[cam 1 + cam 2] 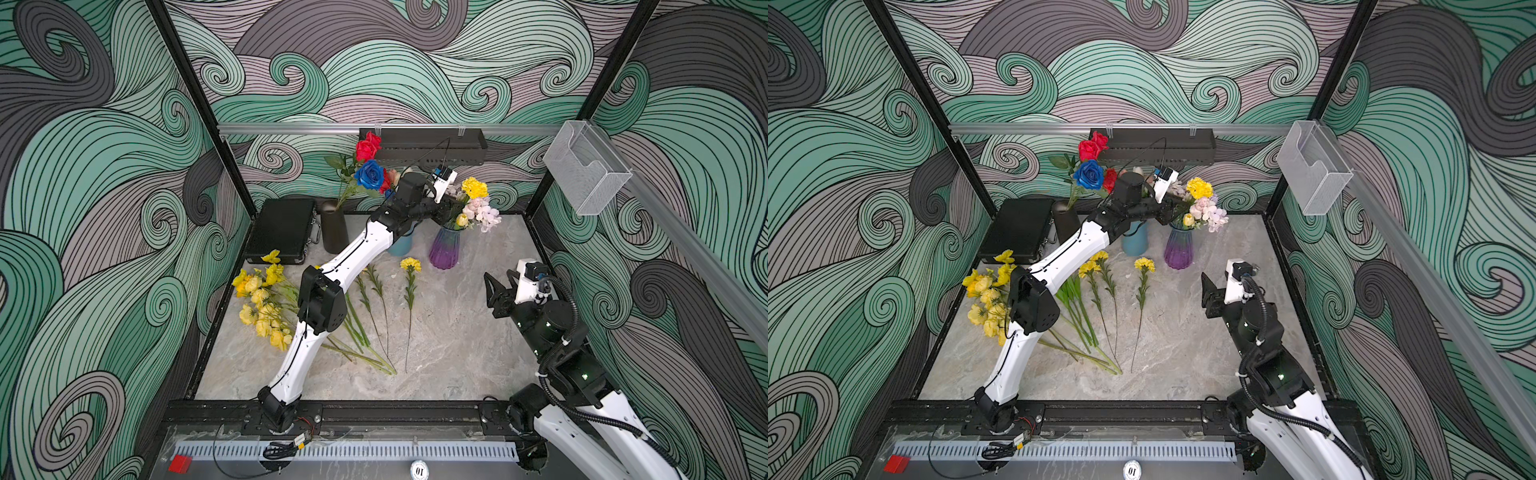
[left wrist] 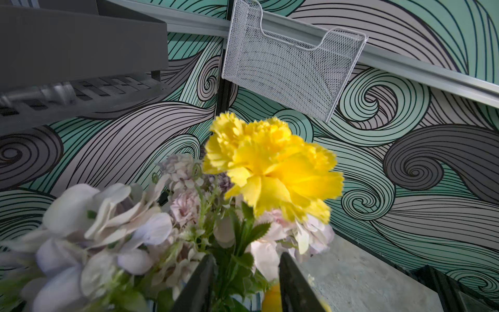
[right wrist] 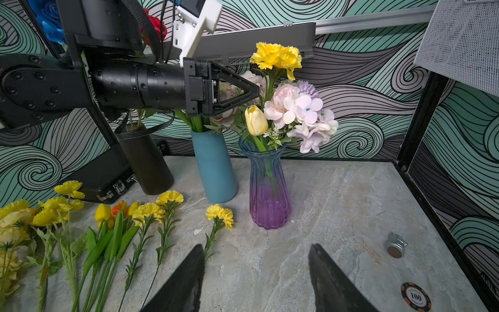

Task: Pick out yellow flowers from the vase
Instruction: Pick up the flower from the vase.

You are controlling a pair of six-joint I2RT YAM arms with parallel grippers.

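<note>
Top views: ribbed glass vase (image 1: 444,249), blue shading to purple, upright at the rear of the grey marbled table (image 1: 457,353). Yellow pompom carnation (image 1: 475,188), pale yellow tulip (image 1: 461,219) and pink and lilac blooms (image 1: 482,212) standing in it. Left gripper (image 1: 448,208) pushed into that bouquet, fingers below the yellow carnation. Loose yellow flowers (image 1: 988,299) on long green stems lying flat toward the left arm's side, the nearest one close to the vase. Right gripper (image 1: 500,283) above bare table, spread, empty.

Left wrist view: left gripper (image 2: 247,283) fingers set apart, green stems between them, below the yellow pompom carnation (image 2: 270,167); not closed on them.

Right wrist view: left gripper (image 3: 255,91) tip just beside the carnation's stem, above the vase rim. Right gripper (image 3: 256,272) fingers wide, nothing between.
</note>
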